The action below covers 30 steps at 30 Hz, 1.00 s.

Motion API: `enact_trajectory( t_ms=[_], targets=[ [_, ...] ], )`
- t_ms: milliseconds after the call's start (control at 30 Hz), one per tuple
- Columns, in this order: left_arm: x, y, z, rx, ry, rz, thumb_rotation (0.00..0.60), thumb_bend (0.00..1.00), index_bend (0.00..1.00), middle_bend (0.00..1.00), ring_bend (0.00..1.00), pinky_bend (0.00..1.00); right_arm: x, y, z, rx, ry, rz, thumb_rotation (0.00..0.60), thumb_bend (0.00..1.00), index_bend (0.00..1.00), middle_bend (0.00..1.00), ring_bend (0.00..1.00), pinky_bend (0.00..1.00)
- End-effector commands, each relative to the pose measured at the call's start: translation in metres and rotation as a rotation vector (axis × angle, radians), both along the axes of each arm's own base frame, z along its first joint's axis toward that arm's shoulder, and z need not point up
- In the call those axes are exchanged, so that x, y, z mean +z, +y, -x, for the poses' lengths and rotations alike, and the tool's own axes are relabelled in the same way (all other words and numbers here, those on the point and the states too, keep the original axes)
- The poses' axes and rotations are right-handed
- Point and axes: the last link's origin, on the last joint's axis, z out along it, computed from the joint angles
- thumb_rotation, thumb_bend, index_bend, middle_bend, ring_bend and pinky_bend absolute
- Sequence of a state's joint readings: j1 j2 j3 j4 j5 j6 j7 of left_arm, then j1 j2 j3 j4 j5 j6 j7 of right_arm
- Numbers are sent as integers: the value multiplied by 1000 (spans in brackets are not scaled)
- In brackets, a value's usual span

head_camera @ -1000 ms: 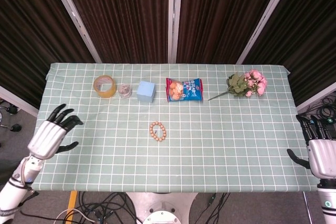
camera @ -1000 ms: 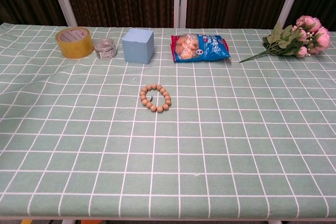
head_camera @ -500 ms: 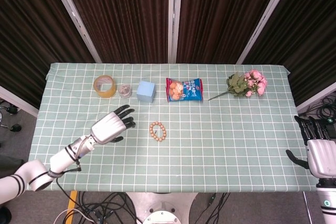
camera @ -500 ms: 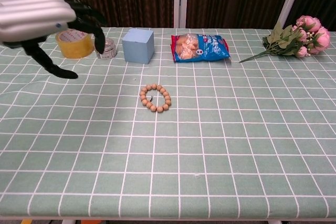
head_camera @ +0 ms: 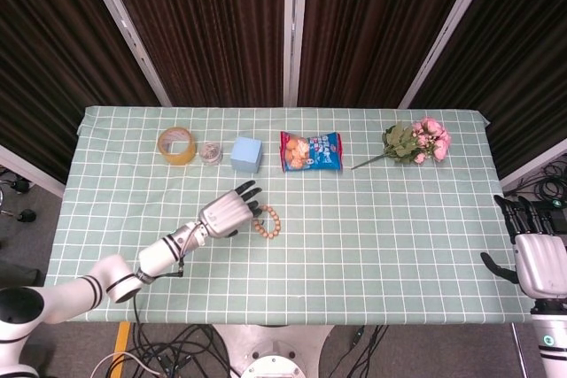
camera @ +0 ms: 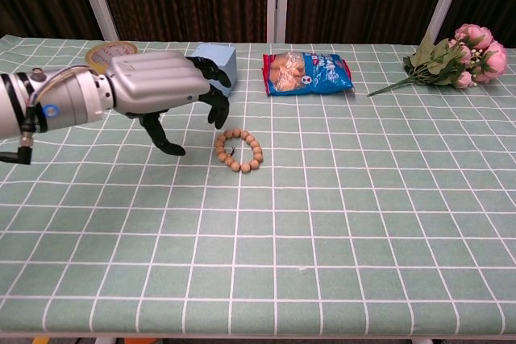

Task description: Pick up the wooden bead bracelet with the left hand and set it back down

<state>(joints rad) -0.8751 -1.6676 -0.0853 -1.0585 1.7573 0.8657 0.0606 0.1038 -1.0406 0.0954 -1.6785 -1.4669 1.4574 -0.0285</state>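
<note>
My left hand [camera: 157, 86] hovers open just left of the bracelet [camera: 239, 150]; a careless close could nudge it away

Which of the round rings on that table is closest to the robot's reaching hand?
The wooden bead bracelet, just beside the left hand; the yellow tape roll sits farther back.

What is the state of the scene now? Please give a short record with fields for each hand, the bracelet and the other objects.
left hand: open, fingers spread, just left of the bracelet, not holding it
right hand: open, at the table's right edge, holding nothing
bracelet: flat on the tablecloth, near the centre
back row: tape roll, small tin, blue cube, snack bag, pink flowers
</note>
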Motion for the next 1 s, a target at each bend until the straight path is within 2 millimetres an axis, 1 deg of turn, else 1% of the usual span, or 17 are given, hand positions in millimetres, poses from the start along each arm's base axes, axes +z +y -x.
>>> enact_trajectory(
  t_ms=[33,167,433,633,867,1000],
  targets=[
    [-9,2,-5,-9,17,0,600,179,408,379,97,101,0,0,1,-4,2,-1,600,99,0,132,0,128],
    [-19,1,-10,-21,30,9,600,185,408,383,97,101,-1,0,2,-11,0,-5,600,99,0,130,0,118],
    [-31,2,-16,-31,55,16,600,192,414,397,97,100,0,1,5,-22,-1,0,600,98,0,128,0,111],
    [-36,0,-14,-24,62,21,600,192,433,409,97,98,-1,1,6,-26,-3,-4,600,99,0,128,0,111],
    [-41,3,-12,0,56,14,600,202,443,410,97,99,0,1,6,-29,-3,-1,600,98,0,128,0,111],
    [-42,3,-10,1,55,14,600,207,464,416,97,99,-1,2,6,-29,-5,-2,600,99,0,127,0,111]
  ],
)
